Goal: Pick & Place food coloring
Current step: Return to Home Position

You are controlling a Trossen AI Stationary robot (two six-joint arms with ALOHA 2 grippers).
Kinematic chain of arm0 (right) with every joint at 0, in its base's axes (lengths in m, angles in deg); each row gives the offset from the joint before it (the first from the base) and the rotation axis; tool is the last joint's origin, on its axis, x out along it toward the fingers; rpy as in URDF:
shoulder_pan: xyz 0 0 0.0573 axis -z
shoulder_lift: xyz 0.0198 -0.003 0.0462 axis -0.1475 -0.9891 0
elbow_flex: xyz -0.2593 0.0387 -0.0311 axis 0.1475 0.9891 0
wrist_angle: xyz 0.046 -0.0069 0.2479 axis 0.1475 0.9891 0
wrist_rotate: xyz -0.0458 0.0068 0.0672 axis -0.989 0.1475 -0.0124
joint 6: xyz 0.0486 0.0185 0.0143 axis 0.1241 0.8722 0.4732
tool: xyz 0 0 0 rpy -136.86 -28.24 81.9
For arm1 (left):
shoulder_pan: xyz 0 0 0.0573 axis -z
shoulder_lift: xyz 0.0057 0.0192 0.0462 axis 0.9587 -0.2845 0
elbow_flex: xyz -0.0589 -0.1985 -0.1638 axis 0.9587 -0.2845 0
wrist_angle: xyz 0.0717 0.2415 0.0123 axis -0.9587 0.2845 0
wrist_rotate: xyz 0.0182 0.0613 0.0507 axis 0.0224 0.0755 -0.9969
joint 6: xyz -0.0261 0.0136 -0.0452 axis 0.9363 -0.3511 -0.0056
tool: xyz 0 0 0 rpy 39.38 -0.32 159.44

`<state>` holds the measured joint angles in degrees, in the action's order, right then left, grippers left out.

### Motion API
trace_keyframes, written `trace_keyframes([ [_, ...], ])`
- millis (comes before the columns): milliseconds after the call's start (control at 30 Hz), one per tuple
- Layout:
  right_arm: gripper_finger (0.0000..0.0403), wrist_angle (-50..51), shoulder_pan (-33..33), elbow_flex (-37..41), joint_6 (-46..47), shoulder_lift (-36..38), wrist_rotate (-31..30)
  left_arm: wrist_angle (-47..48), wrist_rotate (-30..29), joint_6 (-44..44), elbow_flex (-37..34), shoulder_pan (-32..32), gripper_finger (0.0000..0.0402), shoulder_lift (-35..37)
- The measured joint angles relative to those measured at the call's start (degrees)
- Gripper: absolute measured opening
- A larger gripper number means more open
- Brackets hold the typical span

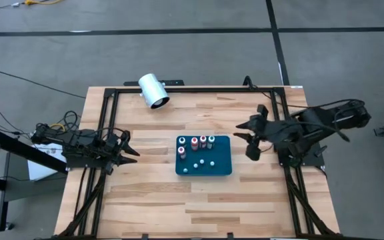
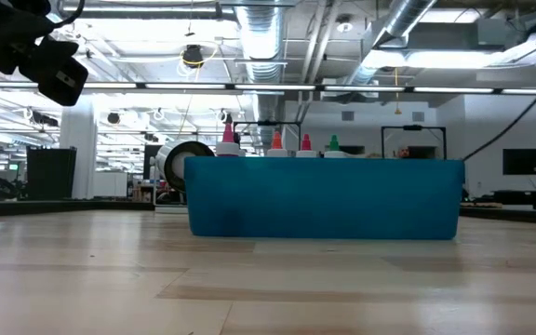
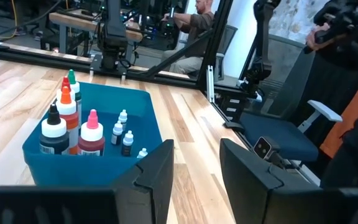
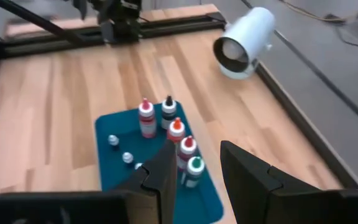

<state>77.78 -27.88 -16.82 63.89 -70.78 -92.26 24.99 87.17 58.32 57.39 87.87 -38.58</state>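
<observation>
1. Low view: the near wall of the teal plastic tray (image 2: 324, 200) hides the small food coloring bottles (image 1: 195, 142). Only four cap tips clear the rim.
2. Right wrist view: a dark finger covers part of the tiny bottles.
3. Count, all inside the tray at mid-bench: five taller bottles and four tiny pale-capped ones, nine in all.
4. One white plastic cylinder (image 1: 153, 91) lies on its side near the bench's back edge.
5. Left gripper (image 1: 131, 148) is by the left edge, right gripper (image 1: 242, 131) by the right edge. Both have fingers apart, holding nothing.
</observation>
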Motion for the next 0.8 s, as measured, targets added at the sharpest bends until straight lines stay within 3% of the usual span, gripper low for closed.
trace_keyframes([
  [400, 0.0113, -14.5, 0.0, 21.7, 0.1, 17.1, 6.5, 0.1, 0.0, 0.1, 0.0, 0.0, 0.0122, 0.0],
  [800, 0.0113, -21.8, -0.1, 38.3, 3.3, 34.2, 6.8, 0.6, -0.1, 0.3, 0.0, 0.0, 0.0122, 0.0],
])
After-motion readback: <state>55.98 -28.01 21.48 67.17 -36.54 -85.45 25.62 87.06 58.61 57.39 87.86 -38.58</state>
